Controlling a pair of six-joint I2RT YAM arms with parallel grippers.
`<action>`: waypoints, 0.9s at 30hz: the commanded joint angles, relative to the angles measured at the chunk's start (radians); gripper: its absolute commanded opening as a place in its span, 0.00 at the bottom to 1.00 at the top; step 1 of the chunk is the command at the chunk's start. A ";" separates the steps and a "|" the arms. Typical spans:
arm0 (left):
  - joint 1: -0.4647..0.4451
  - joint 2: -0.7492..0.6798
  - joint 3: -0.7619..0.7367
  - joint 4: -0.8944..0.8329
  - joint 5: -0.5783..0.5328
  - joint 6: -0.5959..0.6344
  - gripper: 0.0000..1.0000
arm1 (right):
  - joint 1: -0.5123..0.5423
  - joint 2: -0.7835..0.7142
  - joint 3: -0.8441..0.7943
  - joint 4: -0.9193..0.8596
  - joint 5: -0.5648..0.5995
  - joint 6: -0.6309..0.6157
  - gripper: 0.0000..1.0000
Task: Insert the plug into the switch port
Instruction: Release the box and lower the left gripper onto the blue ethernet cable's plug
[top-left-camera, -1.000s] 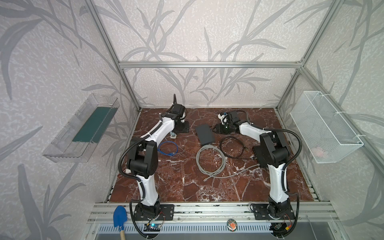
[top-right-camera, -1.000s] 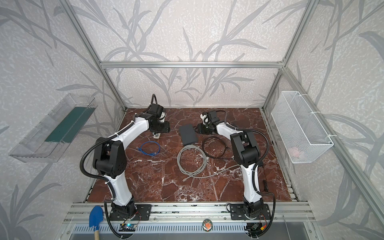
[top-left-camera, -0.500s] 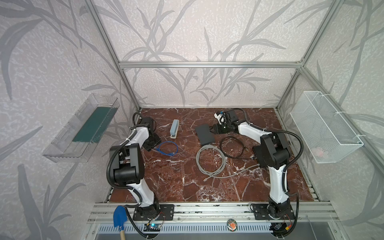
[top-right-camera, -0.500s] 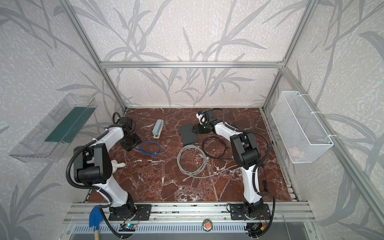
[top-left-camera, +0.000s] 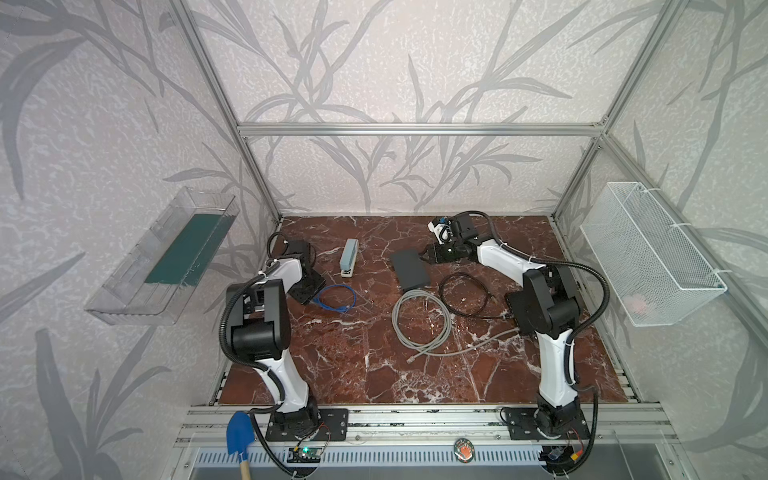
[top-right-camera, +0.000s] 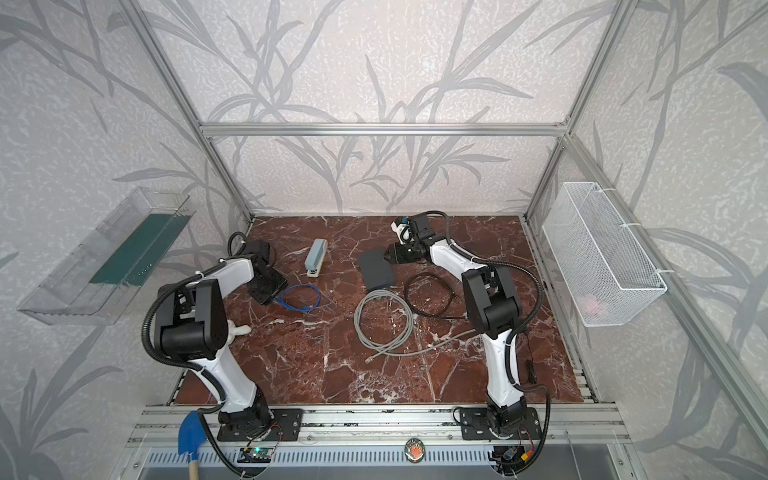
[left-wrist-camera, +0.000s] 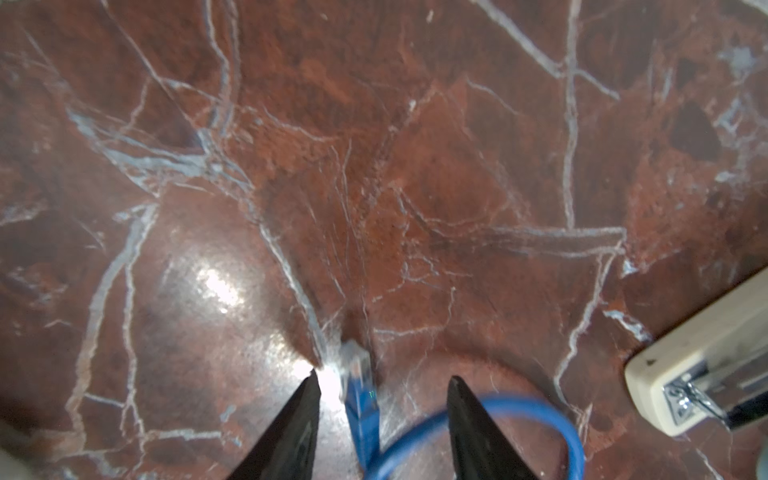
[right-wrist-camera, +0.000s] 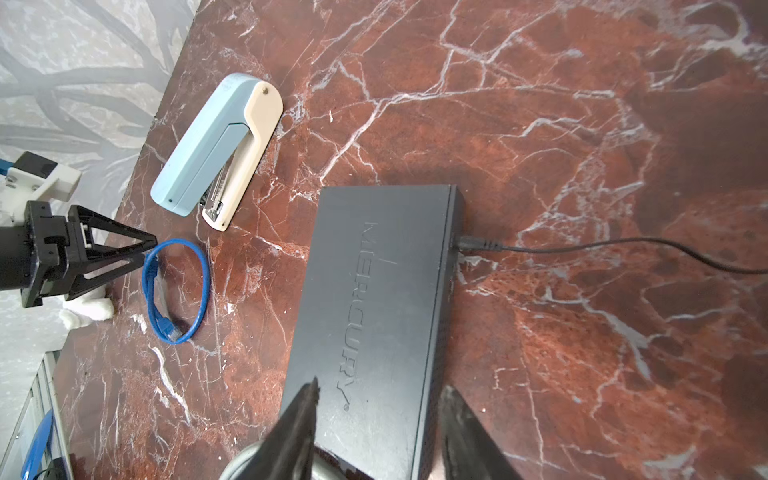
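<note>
The step in hand is picking up the plug. The left gripper (left-wrist-camera: 384, 375) hangs low over the marble table (left-wrist-camera: 415, 166) with its jaws about half apart. The clear RJ45 plug (left-wrist-camera: 355, 362) of the short blue patch cable (top-left-camera: 336, 298) lies between the two fingers and touches neither, so nothing is held. In both top views that cable sits left of centre, just beside the gripper and below the pale blue stapler (top-left-camera: 348, 257). The dark Mercury switch (right-wrist-camera: 374, 299) lies near the centre, towards the back, well apart from the plug. The right gripper (right-wrist-camera: 380, 386) stands over the switch's upper right end, jaws likewise half apart; whether a finger touches the case I cannot tell. No camera shows the ports.

To do this well, I judge that the left gripper should close squarely on the plug's body behind the clear tip. That leaves the tip and latch free and keeps the plug from twisting when pushed. The springy loop may drag. The right gripper should brace the switch, which looks light enough to slide.
</note>
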 joint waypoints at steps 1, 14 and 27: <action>0.010 -0.005 -0.052 0.037 -0.027 -0.041 0.51 | -0.003 -0.002 0.052 -0.031 -0.002 -0.014 0.48; 0.013 -0.071 -0.086 -0.001 -0.021 -0.063 0.51 | -0.005 -0.004 0.066 -0.049 -0.013 -0.026 0.48; -0.009 -0.064 -0.151 0.025 0.007 -0.105 0.39 | -0.006 -0.011 0.051 -0.038 -0.013 -0.024 0.47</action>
